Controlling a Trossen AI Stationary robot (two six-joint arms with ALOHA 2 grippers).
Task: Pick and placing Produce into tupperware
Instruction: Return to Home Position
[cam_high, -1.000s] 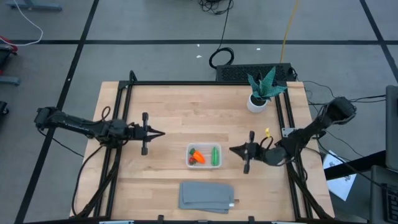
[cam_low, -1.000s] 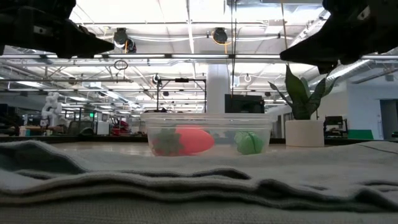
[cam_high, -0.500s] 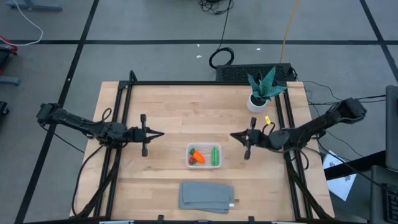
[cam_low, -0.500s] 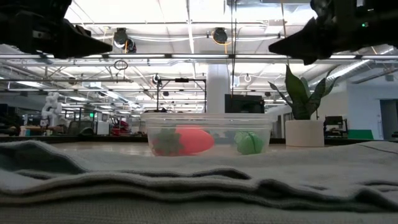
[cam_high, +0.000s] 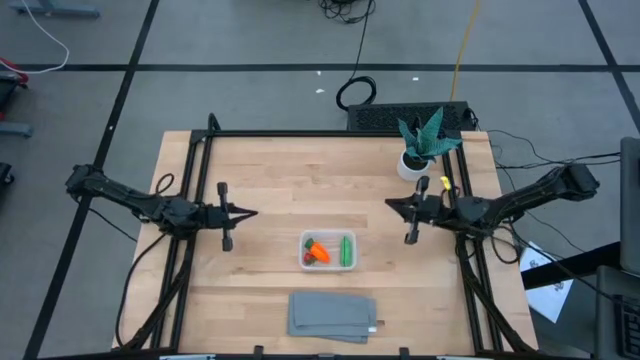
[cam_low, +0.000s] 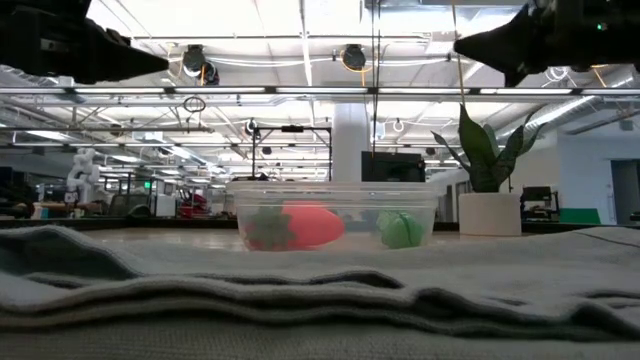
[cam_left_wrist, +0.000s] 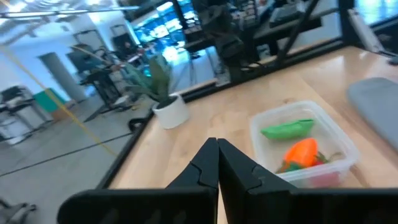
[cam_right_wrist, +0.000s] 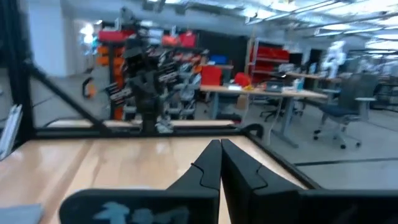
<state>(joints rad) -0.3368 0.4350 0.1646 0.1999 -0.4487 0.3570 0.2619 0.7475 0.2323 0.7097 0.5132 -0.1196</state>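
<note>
Since all three toy foods already lie inside the small clear plastic rectangular container (cam_high: 302, 242), just below the middle of the high view, what remains is, as I judge, only to bring both arms home. The orange carrot with green top (cam_high: 318, 250) and the small red berry (cam_high: 309, 259) are in its left part, the elongated green pod (cam_high: 346, 248) along its right wall. The left claw (cam_high: 252, 213) hangs at middle left, the right claw (cam_high: 389, 204) at middle right, both apart from the container and above the wooden worktop (cam_high: 280, 170); each has its two fingers pressed together and carries nothing. To do the retreat well, each arm should draw straight outward to its own side, at height, so nothing brushes the container. The right arm is near the spiky green plant in a white pot (cam_high: 415, 160) at upper right, so it needs a little care there
</note>
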